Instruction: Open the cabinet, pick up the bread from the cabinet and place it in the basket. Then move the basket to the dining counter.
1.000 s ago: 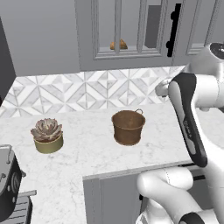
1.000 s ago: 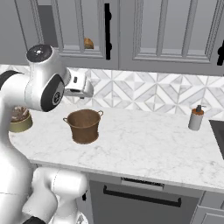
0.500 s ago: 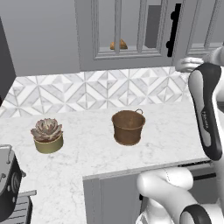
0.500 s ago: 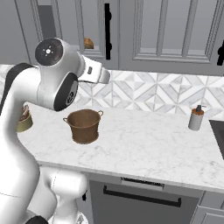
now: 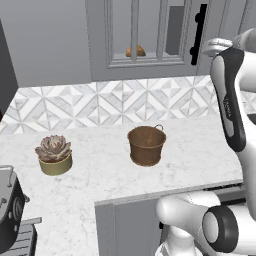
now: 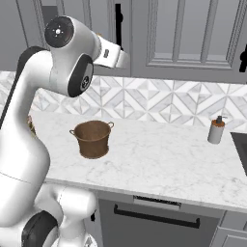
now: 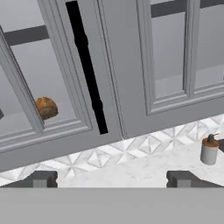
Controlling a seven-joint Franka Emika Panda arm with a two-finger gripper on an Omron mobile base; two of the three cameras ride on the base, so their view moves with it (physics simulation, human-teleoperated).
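The cabinet (image 5: 135, 35) is shut, and its black bar handle (image 7: 87, 65) stands a short way in front of my gripper (image 7: 111, 179). The gripper is open with nothing between its fingertips (image 7: 41, 178). It is raised to the height of the wall cabinets and faces the door. The bread (image 7: 46, 107), a small golden-brown loaf, lies behind the glass to the left of the handle, and the bread (image 5: 135, 51) also shows through the panes in the left base view. The brown basket (image 5: 146, 145) stands empty on the marble counter below. The dining counter is out of view.
A potted succulent (image 5: 54, 155) sits left of the basket. A soap dispenser (image 6: 216, 130) stands at the counter's right, near a dark stovetop edge (image 6: 240, 149). A second glass door (image 7: 175, 57) hangs right of the handle. A dark appliance (image 5: 10, 215) sits at the lower left.
The arm has lifted and swung the hand up from above the counter toward the cabinet's handle. The gripper stayed open. The basket and the bread have not moved.
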